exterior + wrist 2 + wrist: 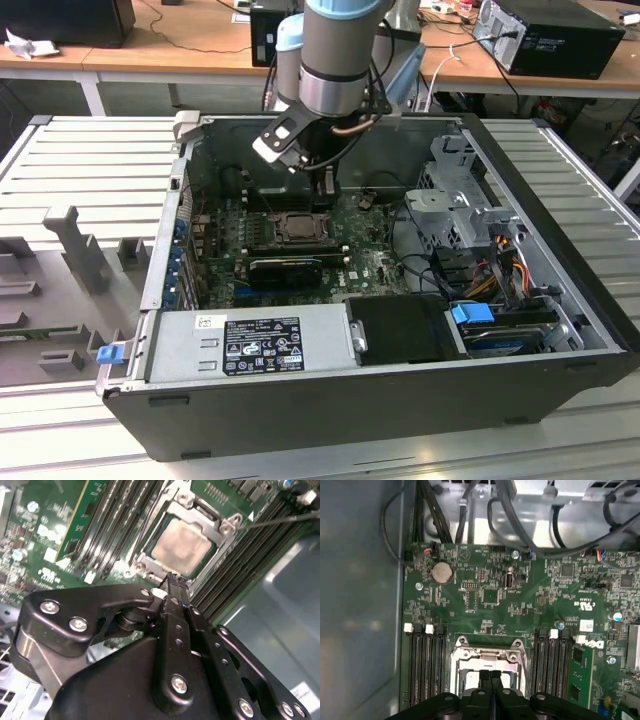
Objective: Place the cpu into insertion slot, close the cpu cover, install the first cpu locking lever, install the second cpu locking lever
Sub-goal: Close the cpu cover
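Slippage looms: the black gripper (172,578), fingers pressed together empty beside the thin silver cpu cover (150,555), could scratch the dull grey square cpu (181,547).

Open black tower case (350,415) is laid flat on a slatted metal table (80,160). Inside, a green motherboard (375,262) is mounted, a labelled silver power supply (250,345) is tucked along the near wall, and a coin cell (441,572) is seated near black memory slots (426,665).
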Action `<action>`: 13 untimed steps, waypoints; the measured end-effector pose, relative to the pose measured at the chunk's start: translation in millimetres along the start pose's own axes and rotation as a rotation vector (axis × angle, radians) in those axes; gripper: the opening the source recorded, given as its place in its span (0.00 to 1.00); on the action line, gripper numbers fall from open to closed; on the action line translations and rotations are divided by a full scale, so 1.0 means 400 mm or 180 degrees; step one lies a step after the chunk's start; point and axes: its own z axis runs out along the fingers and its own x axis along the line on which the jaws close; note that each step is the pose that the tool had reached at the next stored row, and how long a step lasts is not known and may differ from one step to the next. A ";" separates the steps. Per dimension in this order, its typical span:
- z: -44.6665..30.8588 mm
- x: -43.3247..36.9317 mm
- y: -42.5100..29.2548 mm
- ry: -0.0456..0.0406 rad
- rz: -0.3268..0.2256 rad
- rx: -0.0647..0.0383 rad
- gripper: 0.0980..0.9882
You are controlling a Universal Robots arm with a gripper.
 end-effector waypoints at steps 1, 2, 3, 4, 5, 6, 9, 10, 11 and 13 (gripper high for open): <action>0.004 0.000 -0.002 0.0000 -0.0004 0.0000 0.01; 0.009 0.000 -0.004 0.0000 -0.0010 0.0000 0.01; 0.014 0.000 -0.005 0.0000 -0.0016 0.0001 0.01; 0.018 -0.001 -0.005 0.0001 -0.0026 0.0001 0.01; 0.021 -0.001 -0.005 0.0001 -0.0035 0.0001 0.01; 0.021 -0.001 -0.006 0.0001 -0.0040 0.0002 0.01; 0.022 -0.001 -0.009 0.0002 -0.0050 0.0002 0.01; 0.022 0.000 -0.012 0.0002 -0.0054 0.0002 0.01; 0.022 0.000 -0.016 0.0002 -0.0057 0.0002 0.01; 0.023 0.000 -0.021 0.0002 -0.0067 0.0003 0.01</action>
